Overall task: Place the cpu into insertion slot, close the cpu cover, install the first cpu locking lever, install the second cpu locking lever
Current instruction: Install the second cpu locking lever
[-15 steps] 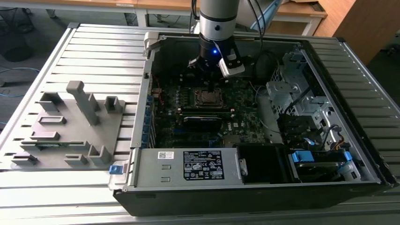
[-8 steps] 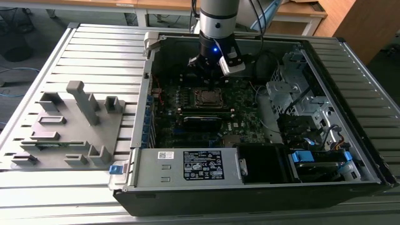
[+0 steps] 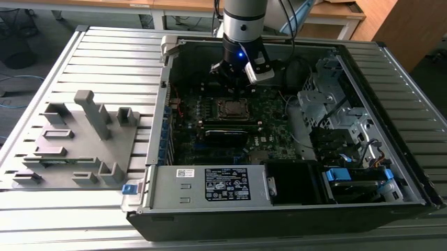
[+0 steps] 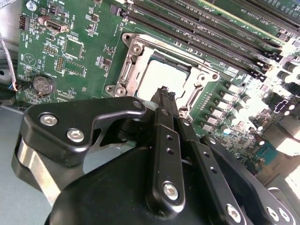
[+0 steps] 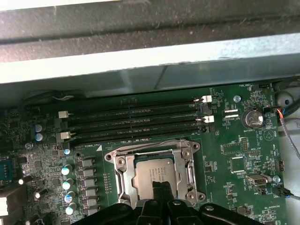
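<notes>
Four long memory slots (image 5: 136, 123) lie just beside the cpu (image 5: 152, 174); we see our gripper (image 4: 165, 93) pinched together above it.

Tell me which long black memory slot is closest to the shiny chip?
The memory slot right beside the cpu socket; the other three lie farther off, toward the case wall.

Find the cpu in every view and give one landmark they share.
Exterior view: the cpu sits mid-board, just below the gripper.
Second wrist view: cpu lies just beyond the closed fingers.
First wrist view: cpu lies near the fingers.
Shared landmark: the cpu cover framing it.
</notes>
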Action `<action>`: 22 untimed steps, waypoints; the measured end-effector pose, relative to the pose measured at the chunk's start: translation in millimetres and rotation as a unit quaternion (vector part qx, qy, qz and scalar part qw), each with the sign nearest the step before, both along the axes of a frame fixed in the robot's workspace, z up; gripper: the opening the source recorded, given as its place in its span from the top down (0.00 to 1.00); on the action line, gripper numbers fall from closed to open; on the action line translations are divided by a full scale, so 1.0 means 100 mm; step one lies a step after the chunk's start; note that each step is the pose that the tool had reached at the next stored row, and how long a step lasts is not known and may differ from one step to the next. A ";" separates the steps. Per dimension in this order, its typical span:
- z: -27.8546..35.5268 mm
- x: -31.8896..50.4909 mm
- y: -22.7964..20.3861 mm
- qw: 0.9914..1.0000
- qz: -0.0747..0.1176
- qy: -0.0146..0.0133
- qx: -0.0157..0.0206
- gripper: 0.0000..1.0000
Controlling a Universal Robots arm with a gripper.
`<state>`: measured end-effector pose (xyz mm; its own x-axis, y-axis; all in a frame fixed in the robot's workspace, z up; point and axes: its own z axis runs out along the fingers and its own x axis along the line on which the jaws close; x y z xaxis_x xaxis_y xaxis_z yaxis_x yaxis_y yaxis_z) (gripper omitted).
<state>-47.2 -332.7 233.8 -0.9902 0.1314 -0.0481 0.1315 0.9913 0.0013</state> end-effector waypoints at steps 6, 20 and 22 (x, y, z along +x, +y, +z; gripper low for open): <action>0.038 0.000 0.000 1.000 0.000 0.000 0.000 0.89; 0.045 0.000 -0.007 1.000 0.000 0.000 0.000 0.89; 0.045 0.000 -0.011 1.000 0.000 0.000 0.000 0.89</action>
